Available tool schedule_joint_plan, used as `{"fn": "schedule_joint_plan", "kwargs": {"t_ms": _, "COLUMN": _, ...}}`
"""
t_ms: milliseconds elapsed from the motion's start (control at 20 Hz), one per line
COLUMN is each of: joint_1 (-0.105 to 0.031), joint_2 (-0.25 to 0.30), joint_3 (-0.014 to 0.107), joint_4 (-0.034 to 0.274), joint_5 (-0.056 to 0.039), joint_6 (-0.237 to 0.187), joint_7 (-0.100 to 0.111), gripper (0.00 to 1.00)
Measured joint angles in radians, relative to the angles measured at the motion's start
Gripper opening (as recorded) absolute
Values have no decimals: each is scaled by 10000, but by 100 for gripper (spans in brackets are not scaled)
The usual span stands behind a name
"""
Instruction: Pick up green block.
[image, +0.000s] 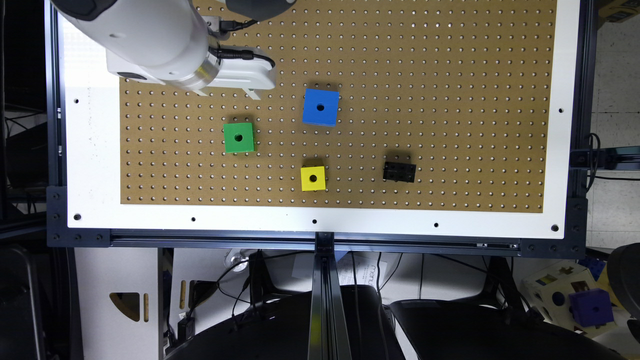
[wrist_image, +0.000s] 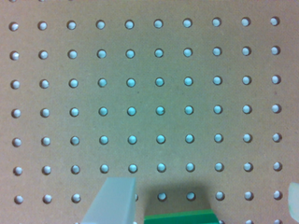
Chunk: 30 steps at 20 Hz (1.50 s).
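Green block waits just ahead of a spread hand

Green plastic shows at the edge of the wrist view: the green block (wrist_image: 181, 217) sits between two pale fingers (wrist_image: 112, 201), one close beside it and the other a sliver at the far edge, well apart. That wide gap says the hand (wrist_image: 201, 205) is spread and pinching nothing, likely kept open so it can drop around the cube.

In the exterior view the hand (image: 247, 90) hangs over the pegboard (image: 450, 75) at about 12 o'clock from the block (image: 238, 137), near it but not over it. I judge the reach is unfinished: the hand must shift toward the block, then descend.

Farther out, a blue cube (image: 320, 107) lies at the block's 2 o'clock and a yellow cube (image: 313, 178) at its 4 o'clock, both well apart, so the approach looks unobstructed. A black part (image: 399, 171) sits beyond the yellow cube on the pegboard.
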Motion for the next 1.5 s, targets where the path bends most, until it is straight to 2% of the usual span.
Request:
{"fn": "schedule_joint_plan", "kwargs": {"t_ms": 250, "joint_1": 5, "joint_2": 1, "joint_3": 64, "joint_4": 52, "joint_5": 0, "joint_6": 0, "joint_7": 2, "gripper": 100}}
{"fn": "schedule_joint_plan", "kwargs": {"t_ms": 350, "joint_1": 6, "joint_2": 27, "joint_3": 113, "joint_4": 178, "joint_5": 0, "joint_6": 0, "joint_7": 14, "gripper": 100}}
{"fn": "schedule_joint_plan", "kwargs": {"t_ms": 500, "joint_1": 7, "joint_2": 294, "joint_3": 201, "joint_4": 576, "joint_5": 0, "joint_6": 0, "joint_7": 45, "gripper": 100}}
{"fn": "schedule_joint_plan", "kwargs": {"t_ms": 650, "joint_1": 6, "joint_2": 822, "joint_3": 208, "joint_4": 1159, "joint_5": 0, "joint_6": -1, "joint_7": 45, "gripper": 100}}
{"fn": "schedule_joint_plan", "kwargs": {"t_ms": 750, "joint_1": 6, "joint_2": 1176, "joint_3": 208, "joint_4": 1362, "joint_5": 0, "joint_6": 30, "joint_7": 45, "gripper": 100}}
{"fn": "schedule_joint_plan", "kwargs": {"t_ms": 950, "joint_1": 5, "joint_2": 2096, "joint_3": 208, "joint_4": 1499, "joint_5": 0, "joint_6": 736, "joint_7": 44, "gripper": 100}}
{"fn": "schedule_joint_plan", "kwargs": {"t_ms": 1100, "joint_1": 5, "joint_2": 2324, "joint_3": 208, "joint_4": 1664, "joint_5": 0, "joint_6": 800, "joint_7": 44, "gripper": 100}}
{"fn": "schedule_joint_plan", "kwargs": {"t_ms": 1350, "joint_1": 3, "joint_2": 2440, "joint_3": 208, "joint_4": 1688, "joint_5": 0, "joint_6": 831, "joint_7": 44, "gripper": 100}}
{"fn": "schedule_joint_plan", "kwargs": {"t_ms": 1500, "joint_1": 3, "joint_2": 2847, "joint_3": 208, "joint_4": 1696, "joint_5": 0, "joint_6": 1186, "joint_7": 44, "gripper": 100}}
